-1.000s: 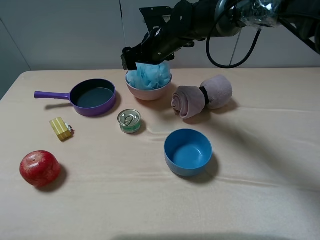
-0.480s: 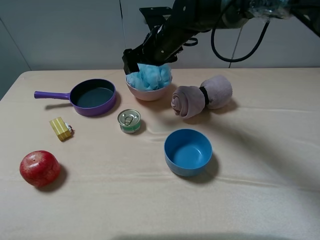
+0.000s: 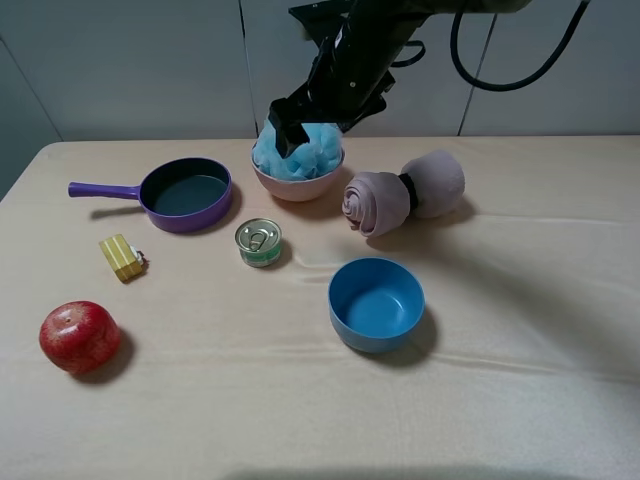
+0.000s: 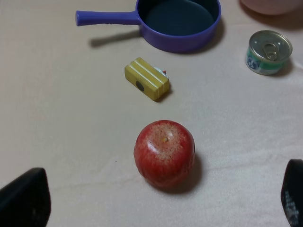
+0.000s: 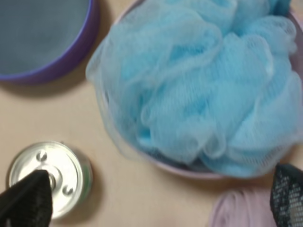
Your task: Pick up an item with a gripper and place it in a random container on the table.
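One wide tabletop (image 3: 520, 300), and at its far side the right gripper (image 3: 310, 118) hangs, fingers spread wide and empty, over the blue pouf (image 3: 298, 152) heaped in the pink bowl (image 3: 298, 186). The risk: mesh snags a fingertip on lift-off and drags out, tipping the bowl. On the left gripper (image 4: 158, 203), the fingers gape too. The tin can (image 3: 259, 242) label is unreadable.
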`<action>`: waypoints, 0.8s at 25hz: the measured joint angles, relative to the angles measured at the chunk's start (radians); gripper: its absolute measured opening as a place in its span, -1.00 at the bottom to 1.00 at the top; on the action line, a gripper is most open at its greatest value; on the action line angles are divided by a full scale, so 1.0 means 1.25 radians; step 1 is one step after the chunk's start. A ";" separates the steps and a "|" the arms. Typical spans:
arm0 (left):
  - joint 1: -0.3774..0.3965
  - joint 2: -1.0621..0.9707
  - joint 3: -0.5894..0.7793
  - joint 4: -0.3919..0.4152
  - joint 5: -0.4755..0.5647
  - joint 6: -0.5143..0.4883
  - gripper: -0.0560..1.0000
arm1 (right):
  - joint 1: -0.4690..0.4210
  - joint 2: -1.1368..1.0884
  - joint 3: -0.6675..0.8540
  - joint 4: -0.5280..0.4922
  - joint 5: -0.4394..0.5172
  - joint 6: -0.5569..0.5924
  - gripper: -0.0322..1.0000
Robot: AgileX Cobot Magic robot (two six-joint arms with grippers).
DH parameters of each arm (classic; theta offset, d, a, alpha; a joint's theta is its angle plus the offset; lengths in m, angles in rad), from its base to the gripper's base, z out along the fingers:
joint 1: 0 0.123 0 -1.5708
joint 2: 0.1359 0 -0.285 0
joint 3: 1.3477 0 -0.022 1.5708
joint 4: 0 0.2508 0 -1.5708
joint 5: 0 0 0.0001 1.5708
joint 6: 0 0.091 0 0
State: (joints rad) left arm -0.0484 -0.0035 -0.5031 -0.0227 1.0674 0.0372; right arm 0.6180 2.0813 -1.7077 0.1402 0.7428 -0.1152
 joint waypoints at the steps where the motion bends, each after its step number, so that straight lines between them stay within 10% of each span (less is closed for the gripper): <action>1: 0.000 0.000 0.000 0.000 0.000 0.000 0.97 | 0.000 -0.007 0.000 -0.007 0.020 0.000 0.41; 20: 0.000 0.000 0.000 0.000 0.000 0.000 0.97 | 0.000 -0.120 0.000 -0.112 0.323 0.047 0.41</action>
State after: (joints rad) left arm -0.0484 -0.0035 -0.5031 -0.0227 1.0674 0.0372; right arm 0.6180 1.9318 -1.7077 0.0000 1.1470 -0.0568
